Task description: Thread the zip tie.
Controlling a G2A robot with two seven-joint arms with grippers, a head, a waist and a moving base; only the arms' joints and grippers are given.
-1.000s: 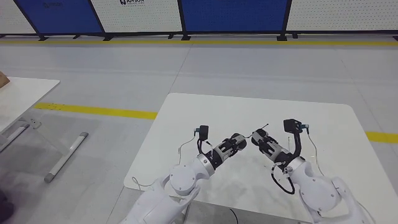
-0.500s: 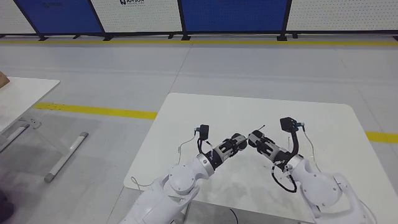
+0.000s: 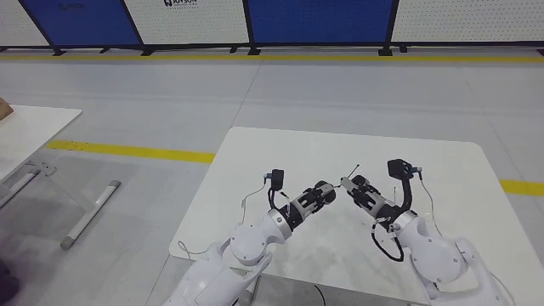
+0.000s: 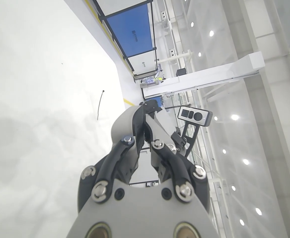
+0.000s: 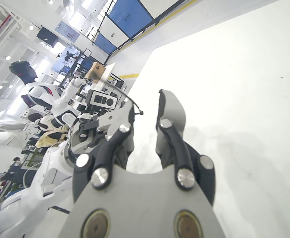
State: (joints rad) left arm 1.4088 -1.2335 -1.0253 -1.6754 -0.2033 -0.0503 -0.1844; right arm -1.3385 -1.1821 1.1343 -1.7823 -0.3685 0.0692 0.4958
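Rounded-corner white table (image 3: 255,149): landmark for everything below.

Above table middle, tip to tip and nearly touching: left grey two-finger gripper (image 3: 330,190) and right grey two-finger gripper (image 5: 148,100). Right one partly open, nothing between the pads. Left one drawn together, a narrow slit at most. Cannot tell whether anything is pinched inside; contact hidden.

Thin black plastic zip tie (image 4: 99,105) also over table middle, just beside the meeting fingertips, slanting toward the table's far edge in top view. Small square head (image 5: 142,112) free, just off one right fingertip, strip curving away behind it. Cannot tell what carries the tie.

Progress, as a judgement: early to middle. Tie right at both grippers' tips, so fetching probably done. No closed loop anywhere, tail not in head, head unheld.

Left to do:
- Take the free end with the open right gripper.
- Line tail up with head slot.
- Push through and pull snug.

Risk: floppy strip, tiny slot, easy miss.
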